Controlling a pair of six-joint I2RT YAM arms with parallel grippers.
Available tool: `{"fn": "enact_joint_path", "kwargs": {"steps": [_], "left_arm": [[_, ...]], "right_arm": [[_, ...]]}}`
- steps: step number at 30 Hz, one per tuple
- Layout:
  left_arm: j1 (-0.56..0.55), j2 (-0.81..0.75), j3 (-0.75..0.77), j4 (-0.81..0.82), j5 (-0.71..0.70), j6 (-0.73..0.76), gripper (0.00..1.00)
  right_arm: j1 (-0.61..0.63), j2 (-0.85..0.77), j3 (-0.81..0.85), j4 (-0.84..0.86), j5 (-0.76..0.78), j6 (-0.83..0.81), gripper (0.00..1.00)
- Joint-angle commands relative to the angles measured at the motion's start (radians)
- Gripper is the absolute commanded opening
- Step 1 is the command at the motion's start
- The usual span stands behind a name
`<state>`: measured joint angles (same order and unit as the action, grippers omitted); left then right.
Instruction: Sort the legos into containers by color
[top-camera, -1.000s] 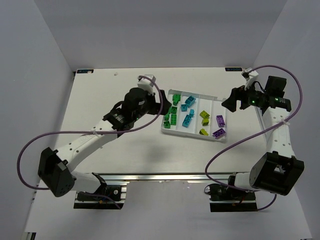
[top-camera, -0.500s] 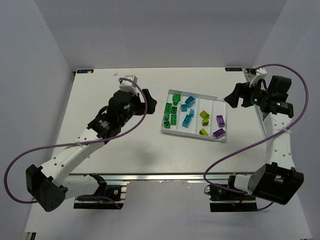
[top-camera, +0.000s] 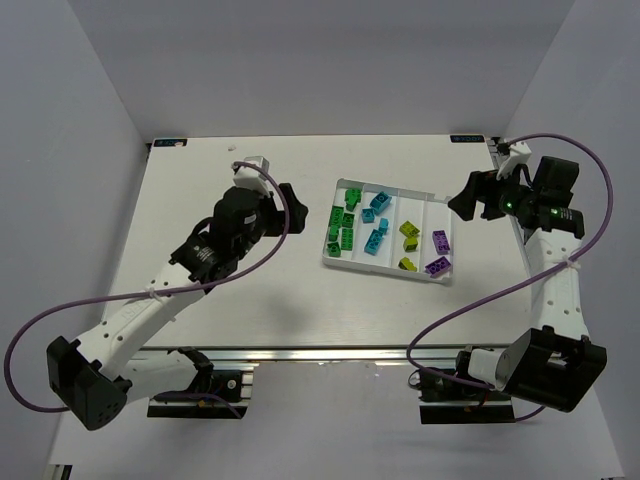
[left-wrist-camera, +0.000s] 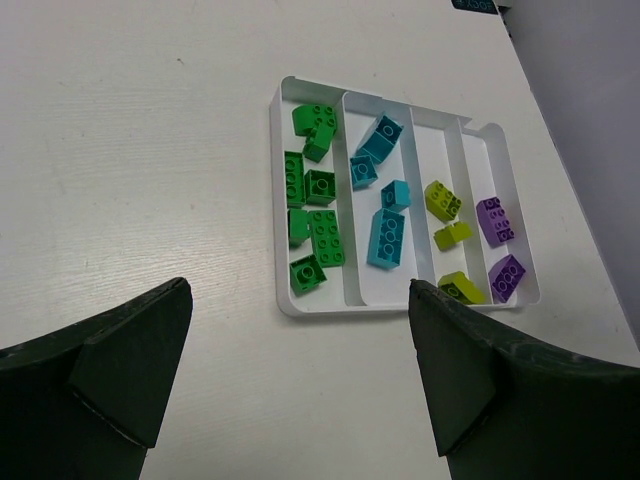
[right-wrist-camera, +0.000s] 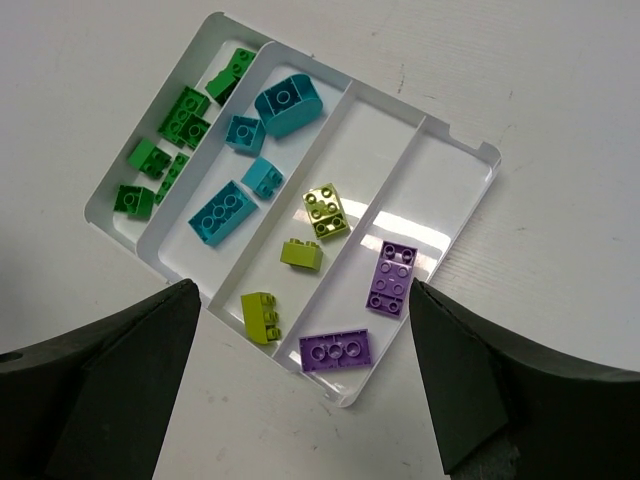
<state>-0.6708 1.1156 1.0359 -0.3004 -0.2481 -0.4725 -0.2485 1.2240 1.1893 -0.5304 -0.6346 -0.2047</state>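
The white tray (top-camera: 386, 271) lies right of the table's middle, and its containers hold all the legos I see. Green bricks (top-camera: 342, 228) fill the left one, then cyan (top-camera: 376, 225), lime (top-camera: 408, 240) and purple (top-camera: 439, 252). My left gripper (top-camera: 291, 204) hovers open just left of the tray, nothing between its fingers. My right gripper (top-camera: 461, 199) hangs open off the tray's far right corner, also empty. The left wrist view shows the tray (left-wrist-camera: 275, 200) with green (left-wrist-camera: 325, 235) and cyan (left-wrist-camera: 386, 238) bricks beyond the left gripper (left-wrist-camera: 298, 330). The right wrist view looks down on lime (right-wrist-camera: 326, 211) and purple (right-wrist-camera: 393, 279) bricks past the right gripper (right-wrist-camera: 303, 295).
White walls (top-camera: 90, 150) enclose the table on the left, far and right sides. Purple cables (top-camera: 470, 290) loop from both arms over the near half of the table. The arm bases (top-camera: 200, 385) sit on a rail at the near edge.
My left arm has drawn back to the left, away from the tray's left edge. The right gripper turned slightly in place. Both stayed open; the bricks have not moved.
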Motion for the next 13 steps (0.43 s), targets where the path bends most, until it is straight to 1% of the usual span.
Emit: {"fn": "enact_joint_path", "kwargs": {"steps": [1, 9, 13], "left_arm": [[0.004, -0.037, -0.007, -0.011, -0.016, -0.015, 0.98], [0.004, -0.062, -0.028, 0.001, -0.025, -0.021, 0.98], [0.005, -0.063, -0.031, 0.001, -0.025, -0.023, 0.98]], "right_arm": [[-0.006, -0.014, -0.007, 0.007, 0.026, 0.005, 0.89], [-0.005, 0.000, 0.016, 0.006, 0.021, -0.012, 0.89], [-0.005, -0.009, -0.008, 0.009, 0.036, -0.031, 0.90]]}}
